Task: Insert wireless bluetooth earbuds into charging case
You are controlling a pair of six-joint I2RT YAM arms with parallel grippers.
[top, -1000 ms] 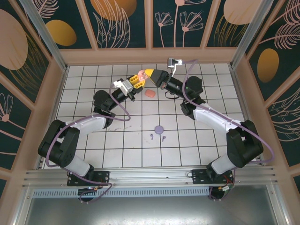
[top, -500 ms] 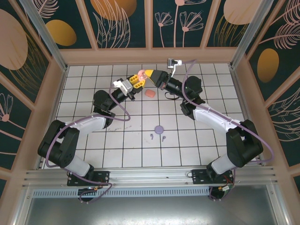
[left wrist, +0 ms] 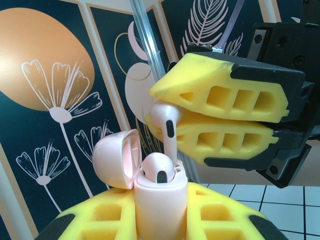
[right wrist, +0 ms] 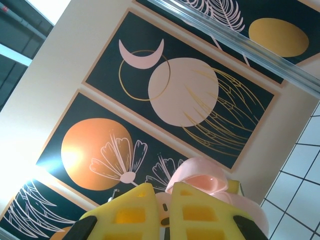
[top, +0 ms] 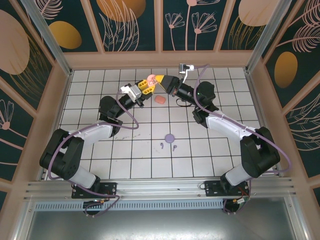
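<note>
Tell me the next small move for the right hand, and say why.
Probably ease the right hand straight down a little. It pinches a pink earbud, stem down, just above the open pink case held upright by the left hand. A second earbud already sits in the case, so this one likely goes in the slot beside it.

Tiled desk (top: 145, 165) in a painted booth
Dark wall panels (top: 130, 25) with orange discs and pale flowers, framed in light wood, ring the white grid; a metal rail (top: 160, 186) crosses the bottom edge.
</note>
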